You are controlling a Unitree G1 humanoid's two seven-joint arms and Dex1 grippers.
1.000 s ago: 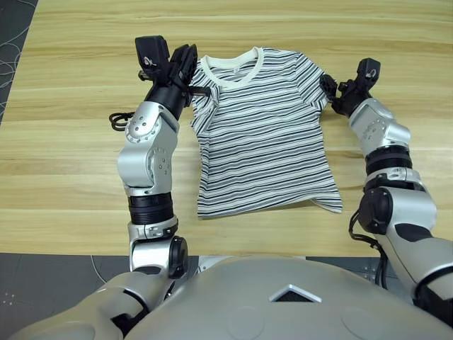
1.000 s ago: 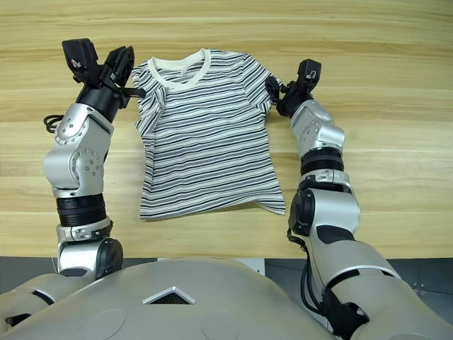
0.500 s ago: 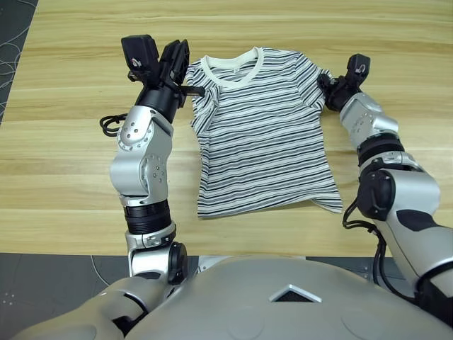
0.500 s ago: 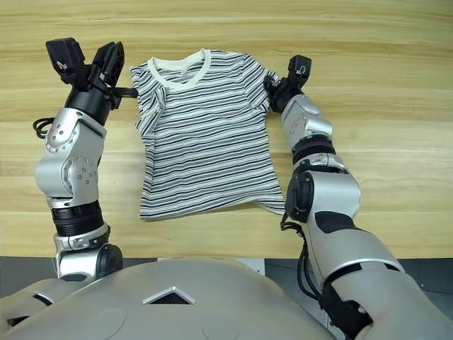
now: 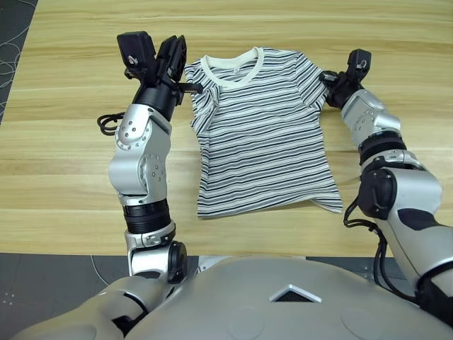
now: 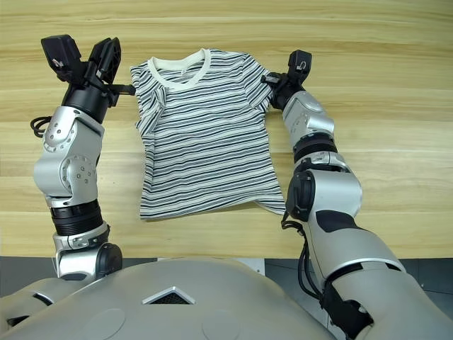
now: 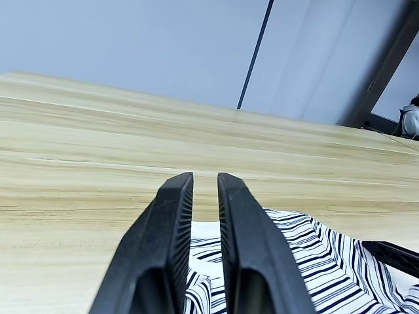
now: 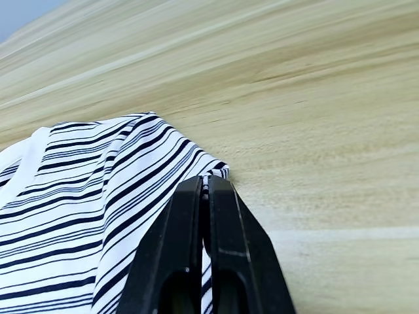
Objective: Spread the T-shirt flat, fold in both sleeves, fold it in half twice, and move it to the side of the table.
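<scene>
Head view, T-shirt: one striped T-shirt (image 5: pixel 258 134) lies front-up on the table (image 5: pixel 71 163). Its collar (image 5: pixel 233 65) is far from the robot and its hem (image 5: pixel 262 204) is near, so the long axis runs straight away from the robot.
Head view, sleeves: two. The right sleeve (image 5: pixel 313 74) is spread outward from the T-shirt's body. The left sleeve (image 5: pixel 200 99) is bunched in against it.
Head view, left end effector: one (image 5: pixel 177 46), raised just beside the bunched left sleeve, tips pointing away from the robot.
Head view, right end effector: one (image 5: pixel 328 79), touching the outer edge of the right sleeve.
Head view, cable: one black loop (image 5: pixel 106 122) on the left arm, well out from the T-shirt's left side.
Left wrist view, left end effector: released. Its fingers (image 7: pixel 173 222) are parted by a narrow slit with bare table showing through and no cloth in it. Striped cloth lies beneath them, toward the T-shirt's midline.
Right wrist view, right end effector: clenched (image 8: pixel 205 180) on the corner of the right sleeve (image 8: pixel 170 163), with fabric pinched between the tips.
Deciding relation: the step looks like folding the right sleeve in. The bunched left sleeve lies toward the T-shirt's midline from the left end effector, the nearer arm. The right arm would probably need to carry the right sleeve inward onto the T-shirt's body.
</scene>
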